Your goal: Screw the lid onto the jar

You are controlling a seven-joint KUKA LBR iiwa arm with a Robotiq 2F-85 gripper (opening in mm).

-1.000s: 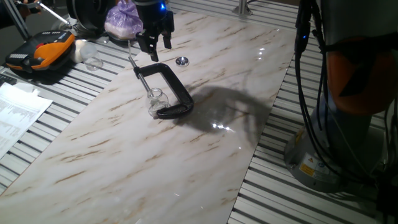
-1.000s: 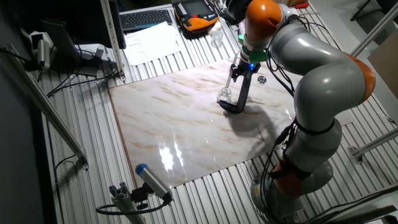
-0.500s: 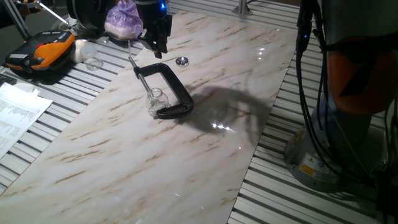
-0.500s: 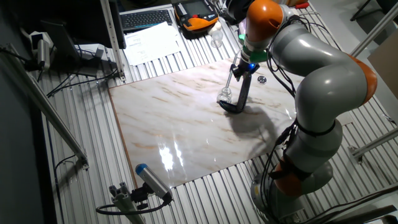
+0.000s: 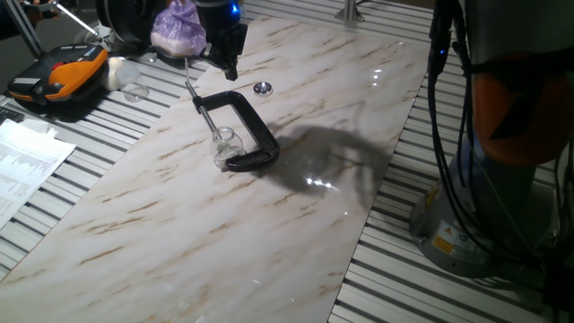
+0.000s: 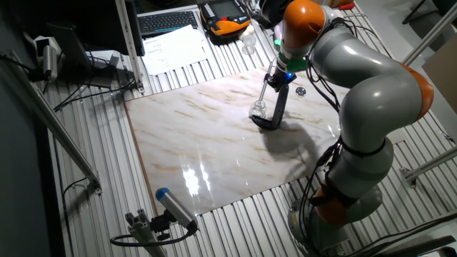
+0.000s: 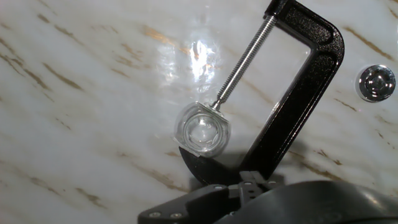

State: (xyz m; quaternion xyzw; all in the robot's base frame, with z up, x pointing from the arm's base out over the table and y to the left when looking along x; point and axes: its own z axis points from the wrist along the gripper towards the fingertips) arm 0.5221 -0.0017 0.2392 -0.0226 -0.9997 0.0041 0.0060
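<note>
The jar (image 7: pixel 202 129) is small, clear and open-mouthed. It stands upright, pinched between the screw tip and the jaw of a black C-clamp (image 7: pixel 298 106) lying on the marble table. The same jar (image 5: pixel 224 144) and clamp (image 5: pixel 247 126) show in one fixed view. The lid (image 5: pixel 262 88), a shiny round cap, lies alone on the marble beyond the clamp, also seen as the lid (image 7: pixel 375 82) at the right edge of the hand view. My gripper (image 5: pixel 226 61) hangs above the clamp's far end, nearly closed and holding nothing. In the other fixed view the gripper (image 6: pixel 278 77) is above the jar (image 6: pixel 259 111).
An orange-and-black device (image 5: pixel 56 76), a purple bag (image 5: pixel 178 27) and another clear glass vessel (image 5: pixel 134 90) lie on the slatted surface at the far left. Papers (image 5: pixel 22 161) lie at the left edge. The arm's base (image 5: pixel 457 224) stands to the right of the marble table (image 5: pixel 224 242).
The hand has nearly closed: the fingers, seen spread a second ago, now show nearly together. Jar, clamp and lid have not moved.
</note>
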